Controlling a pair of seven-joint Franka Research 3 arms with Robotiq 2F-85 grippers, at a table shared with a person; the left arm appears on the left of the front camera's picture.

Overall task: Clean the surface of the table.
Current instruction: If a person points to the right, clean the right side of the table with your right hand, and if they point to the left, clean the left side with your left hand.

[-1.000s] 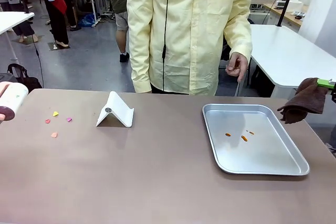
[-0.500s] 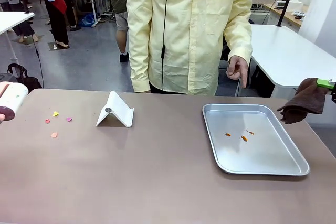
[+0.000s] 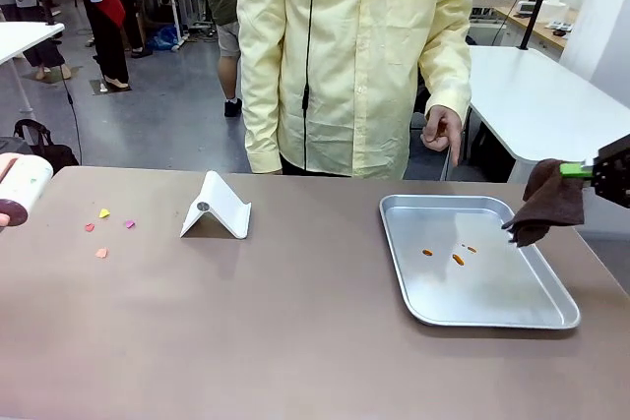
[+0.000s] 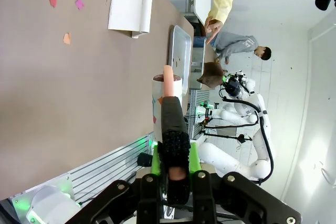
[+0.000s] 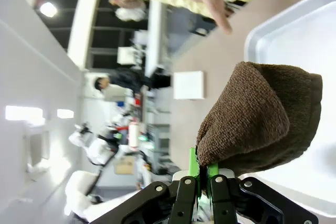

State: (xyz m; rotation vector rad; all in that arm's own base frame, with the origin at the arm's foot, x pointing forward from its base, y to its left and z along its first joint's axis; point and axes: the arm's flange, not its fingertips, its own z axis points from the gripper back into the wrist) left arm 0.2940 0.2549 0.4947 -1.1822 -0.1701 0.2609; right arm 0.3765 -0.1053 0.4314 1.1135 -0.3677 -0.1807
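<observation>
The taupe table (image 3: 295, 331) carries several small pink, yellow and orange paper scraps (image 3: 103, 228) at its left end. A white lint roller (image 3: 22, 189) with a pink handle hangs over the left edge. In the left wrist view my left gripper (image 4: 173, 153) is shut on the roller's (image 4: 167, 90) handle. At the right, my right gripper (image 3: 583, 171) is shut on a brown cloth (image 3: 546, 206). The cloth hangs over the right rim of a silver tray (image 3: 492, 292). In the right wrist view the cloth (image 5: 257, 119) bunches above the shut fingers, over the tray (image 5: 294, 51).
Orange-brown smears (image 3: 458, 259) lie in the tray. A folded white stand (image 3: 217, 209) sits on the table left of centre. A person in a pale yellow shirt stands at the far edge, one hand (image 3: 443, 130) hanging above the tray's far side.
My right gripper has moved left with the brown cloth, from beyond the table's right edge to over the tray's right rim. The roller has stayed put.
</observation>
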